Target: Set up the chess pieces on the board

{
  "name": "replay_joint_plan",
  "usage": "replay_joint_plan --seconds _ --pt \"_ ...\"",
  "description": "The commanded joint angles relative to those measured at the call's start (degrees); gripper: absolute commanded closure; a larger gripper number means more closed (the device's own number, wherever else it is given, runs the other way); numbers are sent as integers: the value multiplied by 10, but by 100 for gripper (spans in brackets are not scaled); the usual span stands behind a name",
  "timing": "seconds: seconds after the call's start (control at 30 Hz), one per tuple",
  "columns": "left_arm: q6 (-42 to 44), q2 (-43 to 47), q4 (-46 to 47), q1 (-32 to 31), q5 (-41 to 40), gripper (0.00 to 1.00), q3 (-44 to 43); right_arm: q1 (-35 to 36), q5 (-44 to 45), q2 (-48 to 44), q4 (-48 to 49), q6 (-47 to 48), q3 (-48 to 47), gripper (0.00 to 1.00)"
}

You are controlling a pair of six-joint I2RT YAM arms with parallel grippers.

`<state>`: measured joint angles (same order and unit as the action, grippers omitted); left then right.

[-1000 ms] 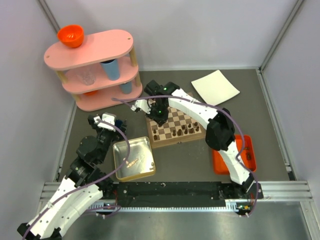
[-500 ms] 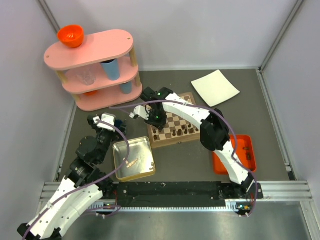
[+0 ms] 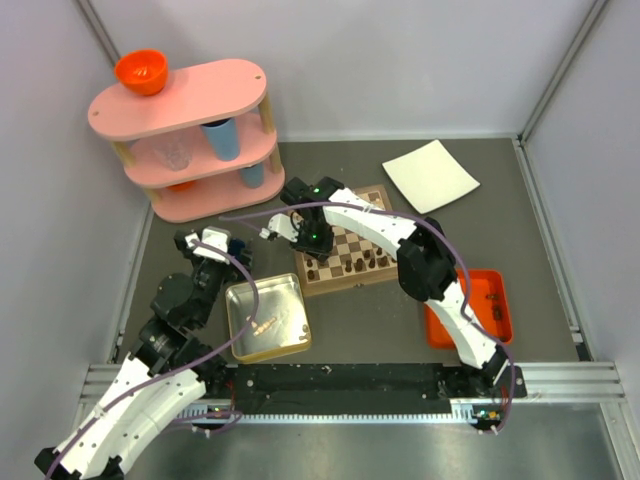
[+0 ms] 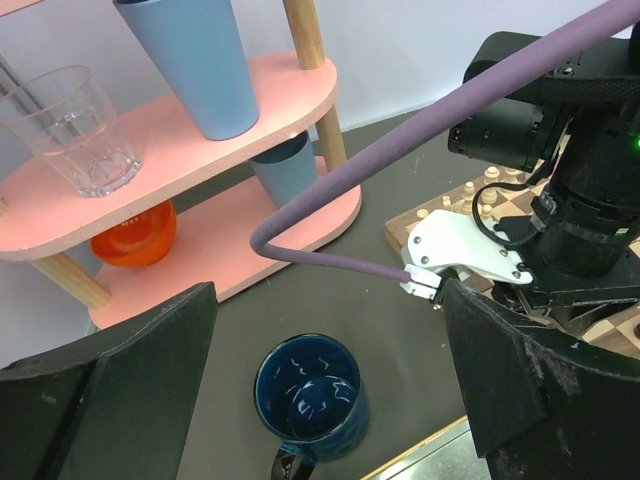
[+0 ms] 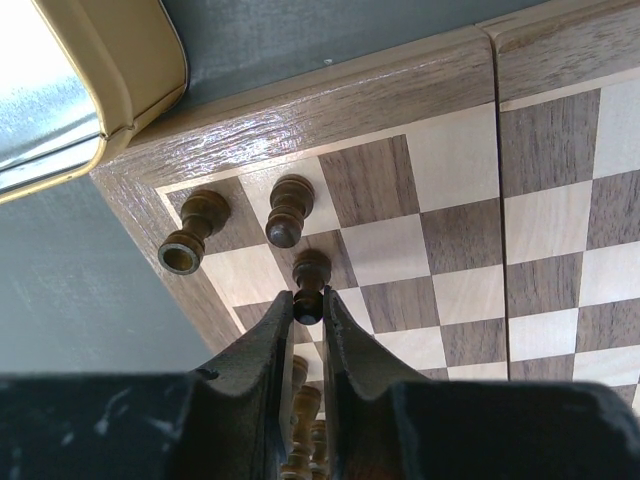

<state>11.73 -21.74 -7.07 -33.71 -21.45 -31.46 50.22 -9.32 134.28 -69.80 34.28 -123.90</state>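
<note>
We find the right hand (image 5: 307,302) clamped on the head of a dark pawn (image 5: 311,268). The pawn appears to stand upright in row 2 of the board (image 5: 330,90), at the corner nearest the tin (image 5: 120,70). On the edge row just beside it stand 2 dark men, the corner piece (image 5: 192,243) and the neighbour piece (image 5: 288,212).

We judge that the grip from above leaves the pawn's base free for seating.

The left hand (image 4: 327,300) hangs with its fingers apart and holds nothing. It is over a blue mug (image 4: 308,395) on the surface (image 4: 400,350), away from the board.
</note>
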Motion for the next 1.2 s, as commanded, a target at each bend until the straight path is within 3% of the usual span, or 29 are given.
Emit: replay_joint_plan --seconds 0.0,0.77,1.17 --pt "-1 6 23 3 5 1 -5 10 4 6 2 -1 -16 85" --pt "-2 5 22 2 6 1 -6 10 7 -18 0 -8 -54 53" --pt "-6 11 23 3 6 1 -5 -7 20 -98 0 -8 -52 48"
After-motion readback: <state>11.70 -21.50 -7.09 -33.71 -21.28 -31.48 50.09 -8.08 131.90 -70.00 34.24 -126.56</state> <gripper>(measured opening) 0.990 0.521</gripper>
